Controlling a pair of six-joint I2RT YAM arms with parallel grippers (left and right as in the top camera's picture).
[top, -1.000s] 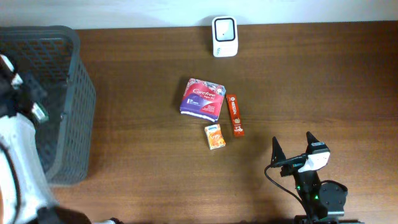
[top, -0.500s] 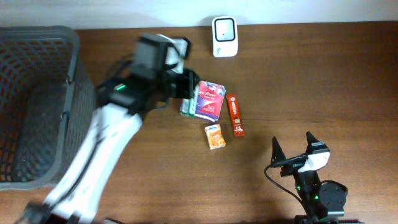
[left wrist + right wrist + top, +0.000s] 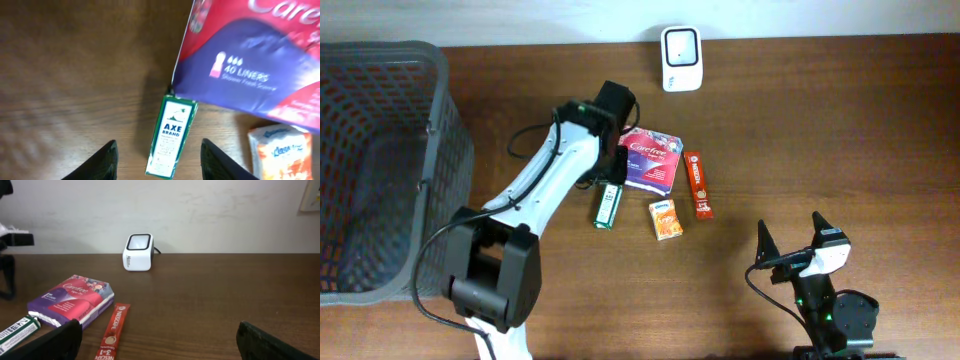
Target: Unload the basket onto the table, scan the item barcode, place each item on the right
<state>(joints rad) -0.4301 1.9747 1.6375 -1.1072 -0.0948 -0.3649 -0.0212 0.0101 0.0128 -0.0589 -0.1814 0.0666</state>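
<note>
A green AXE BRAND box (image 3: 172,135) lies flat on the table (image 3: 840,130), just below the corner of a purple liner pack (image 3: 250,65). My left gripper (image 3: 160,162) hovers over the box, open, with a finger on each side and neither touching it. From above, the green box (image 3: 608,205) lies left of a small orange box (image 3: 666,219). The white barcode scanner (image 3: 680,45) stands at the table's far edge. My right gripper (image 3: 792,240) rests open and empty near the front right.
A dark mesh basket (image 3: 380,170) fills the left side of the table. A red Nescafe stick (image 3: 697,185) lies right of the purple liner pack (image 3: 650,160). In the right wrist view the scanner (image 3: 138,252) stands against the wall.
My left arm swung from the basket to the middle of the table with the green box. It has let go, and the box now lies on the table under open jaws.
</note>
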